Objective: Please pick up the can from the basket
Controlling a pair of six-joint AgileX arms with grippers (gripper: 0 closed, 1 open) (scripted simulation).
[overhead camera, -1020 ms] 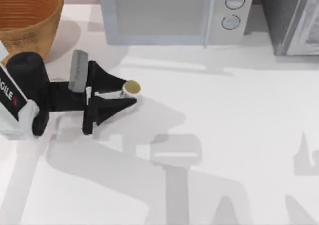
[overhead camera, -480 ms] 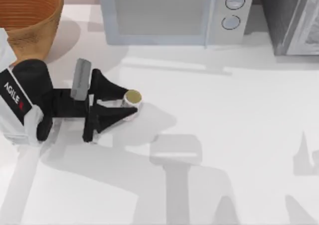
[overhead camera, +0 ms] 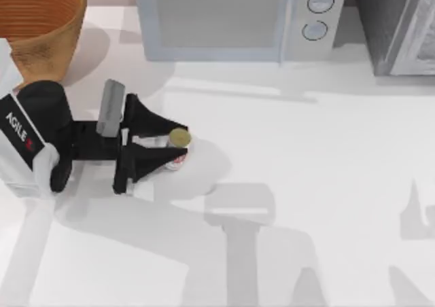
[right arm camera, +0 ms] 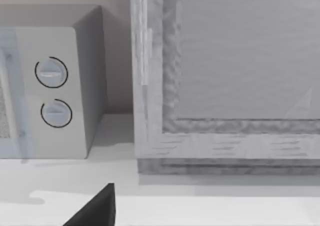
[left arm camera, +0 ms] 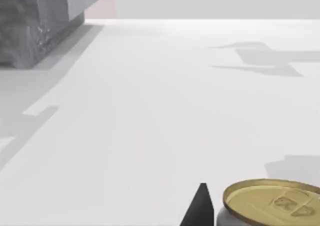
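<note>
A white tabletop (overhead camera: 306,185) seen from above. The left gripper (overhead camera: 170,144) lies low over the tabletop's left side, its black jaws pointing toward three o'clock and closed around the can (overhead camera: 178,141). The can is out of the basket (overhead camera: 37,22), which stands well apart at the far left corner, about eleven o'clock from the gripper. The can is white with red markings and a gold-toned end; it tilts, its long axis leaning so that the gold end faces upward and slightly toward twelve o'clock, with the red-marked body showing at its six o'clock side. In the left wrist view the can's gold end (left arm camera: 272,203) with its pull tab sits just beside one black fingertip (left arm camera: 199,208). A pale microwave (overhead camera: 234,18) with two round dials stands along the far edge at twelve o'clock. In the right wrist view, the microwave's dials (right arm camera: 52,91) sit beside a grey cabinet (right arm camera: 225,76).
</note>
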